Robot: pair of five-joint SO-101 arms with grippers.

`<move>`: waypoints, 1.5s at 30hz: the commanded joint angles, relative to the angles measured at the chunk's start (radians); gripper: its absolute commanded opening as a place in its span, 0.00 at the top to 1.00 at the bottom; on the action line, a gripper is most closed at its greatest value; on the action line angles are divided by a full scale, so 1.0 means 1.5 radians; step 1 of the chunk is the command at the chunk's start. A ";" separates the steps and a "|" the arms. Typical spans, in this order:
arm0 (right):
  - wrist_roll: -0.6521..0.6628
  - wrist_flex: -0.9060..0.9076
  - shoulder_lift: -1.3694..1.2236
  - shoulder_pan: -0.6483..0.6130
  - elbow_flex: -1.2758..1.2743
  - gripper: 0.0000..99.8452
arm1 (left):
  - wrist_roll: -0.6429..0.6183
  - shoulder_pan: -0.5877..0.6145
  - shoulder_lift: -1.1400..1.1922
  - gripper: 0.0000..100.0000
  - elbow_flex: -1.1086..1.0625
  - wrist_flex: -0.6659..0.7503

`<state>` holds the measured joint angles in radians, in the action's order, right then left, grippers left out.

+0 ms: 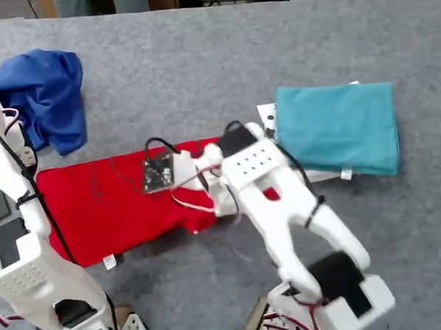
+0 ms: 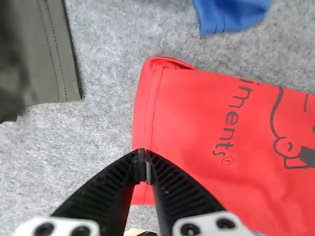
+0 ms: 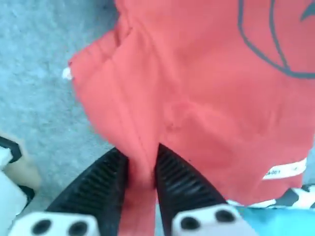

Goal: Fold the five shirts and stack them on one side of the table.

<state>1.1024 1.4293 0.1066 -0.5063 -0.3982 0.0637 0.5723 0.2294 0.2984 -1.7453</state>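
Observation:
A red shirt (image 1: pixel 111 204) with dark print lies spread on the grey table, left of centre. My left gripper (image 2: pixel 142 160) is shut, its tips empty just above the hem at one end of the red shirt (image 2: pixel 221 147). My right gripper (image 3: pixel 142 157) is shut on a bunched fold of the red shirt (image 3: pixel 197 88) at the opposite end, with fabric squeezed between the fingers. The right arm (image 1: pixel 261 166) reaches over that end. A folded teal shirt (image 1: pixel 337 129) rests on a white one at the right.
A crumpled blue shirt (image 1: pixel 47 96) lies at the back left, close to the left arm (image 1: pixel 17 242). A dark olive-grey shirt (image 2: pixel 39 49) lies beside the red shirt's hem. Bare grey table (image 1: pixel 200 62) stretches across the back and front middle.

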 commanded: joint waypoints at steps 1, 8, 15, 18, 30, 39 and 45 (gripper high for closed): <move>0.008 0.003 -0.065 0.009 0.088 0.99 | -0.004 -0.007 -0.030 0.97 0.009 -0.003; 0.008 0.003 -0.205 0.008 0.216 0.98 | -0.004 -0.008 -0.030 0.97 0.006 -0.003; 0.006 0.003 -0.253 0.017 0.311 0.79 | 0.000 -0.007 -0.030 0.97 0.003 -0.004; 0.003 0.007 -0.253 0.028 0.352 0.76 | 0.000 -0.006 -0.030 0.97 0.003 -0.007; -0.119 0.158 -0.149 0.054 0.410 0.94 | 0.010 0.001 -0.039 0.97 0.001 -0.009; -0.194 0.213 0.078 0.048 0.216 0.99 | 0.078 0.013 -0.227 0.92 -0.247 -0.010; -0.194 0.096 0.257 0.049 -0.042 0.99 | 0.079 0.088 -0.352 0.77 -0.408 0.017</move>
<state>0.8232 1.6563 0.3598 -0.4250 -0.3092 0.1757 0.6444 -0.2171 -0.2447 -1.7469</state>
